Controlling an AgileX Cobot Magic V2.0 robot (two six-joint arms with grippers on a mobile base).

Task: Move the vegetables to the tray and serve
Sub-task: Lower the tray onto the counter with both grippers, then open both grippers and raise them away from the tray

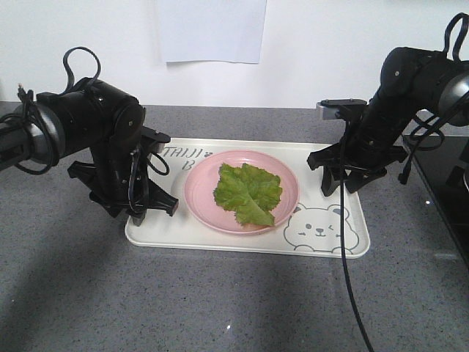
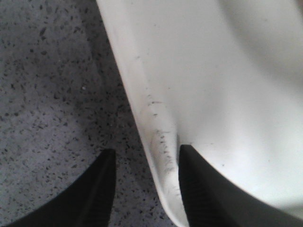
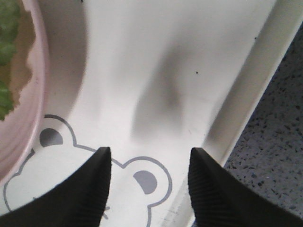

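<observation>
Since the lettuce (image 1: 248,192) already lies flat on the pink plate (image 1: 198,196), and the plate sits mid-tray (image 1: 322,249), what remains looks like serving. The leaves are limp and light and would likely slide or flutter if tipped, so the tray should stay level. It looks like stiff, smooth plastic, so it could slip; its raised rim at the two short ends is the sensible place to hold.

The left tool (image 2: 144,182) is open with its jaws straddling the left rim, one finger over the tabletop (image 1: 66,286), one inside the tray, not yet closed. The right tool (image 3: 149,182) is also open and holds nothing, hovering over the bear drawing (image 1: 316,228) inside the right rim.

Speckled grey stone carries everything. Behind stands a white wall with a paper sheet (image 1: 211,29); a dark object (image 1: 443,183) sits at the right edge.
</observation>
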